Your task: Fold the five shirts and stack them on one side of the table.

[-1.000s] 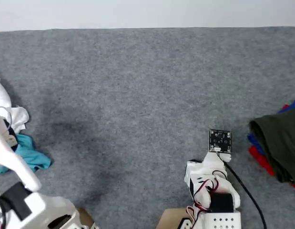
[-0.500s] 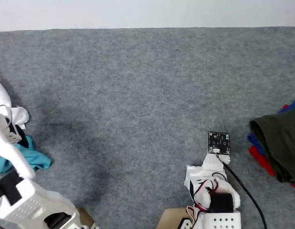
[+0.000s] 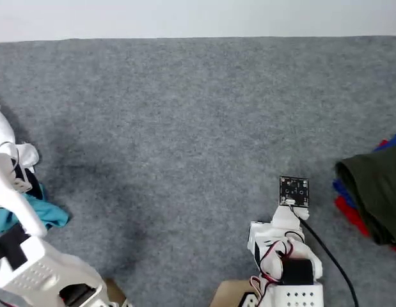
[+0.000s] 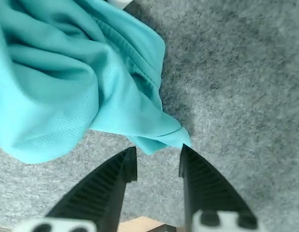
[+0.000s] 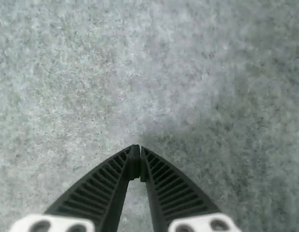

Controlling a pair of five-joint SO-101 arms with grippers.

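Hovering at nine o'clock, left tool released around pointed corner of crumpled teal mesh shirt, right tool clenched, angled down over fuzzy grey desk.

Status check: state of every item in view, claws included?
teal shirt: crumpled, unfolded
white shirt: crumpled, unfolded
dark shirt: folded, top of stack
blue shirt: stacked under dark shirt
red shirt: stacked under dark shirt
left claw: open, at teal shirt's corner
right claw: shut, empty
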